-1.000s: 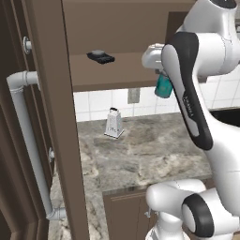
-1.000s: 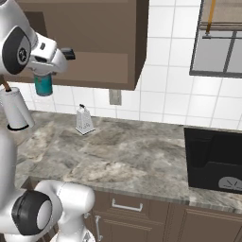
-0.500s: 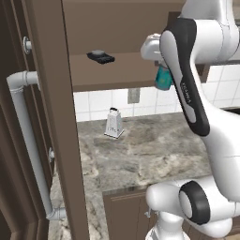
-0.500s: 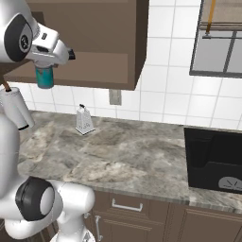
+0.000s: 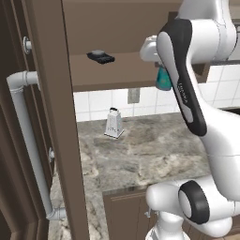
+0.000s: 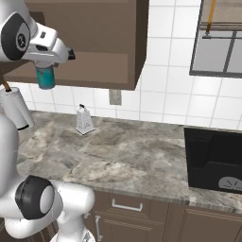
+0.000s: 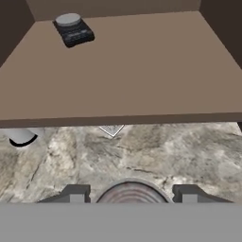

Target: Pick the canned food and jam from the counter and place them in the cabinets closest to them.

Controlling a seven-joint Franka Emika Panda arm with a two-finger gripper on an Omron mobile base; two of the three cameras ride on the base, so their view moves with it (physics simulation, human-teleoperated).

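The canned food (image 6: 45, 77), a teal can with a silvery top (image 7: 130, 190), hangs in the air in front of the open cabinets' lower shelf edge (image 7: 142, 118). My gripper (image 6: 46, 71) is shut on the can from above, with a dark fingertip on each side of it in the hand view (image 7: 131, 195). In the left base view the can (image 5: 163, 80) peeks out behind my forearm, in front of the shelf's edge. The marbled counter (image 6: 123, 151) lies well below it. The jam is out of view.
A metal grater (image 5: 113, 123) stands on the counter near the wall. A black kitchen scale (image 7: 73, 29) sits at the back left of the shelf. The open cabinet door (image 5: 51, 117) stands at the left. A black sink (image 6: 215, 160) is at the right.
My gripper has lifted the can a little higher and closer to the cabinet's shelf edge. The grater and the scale have stayed put.
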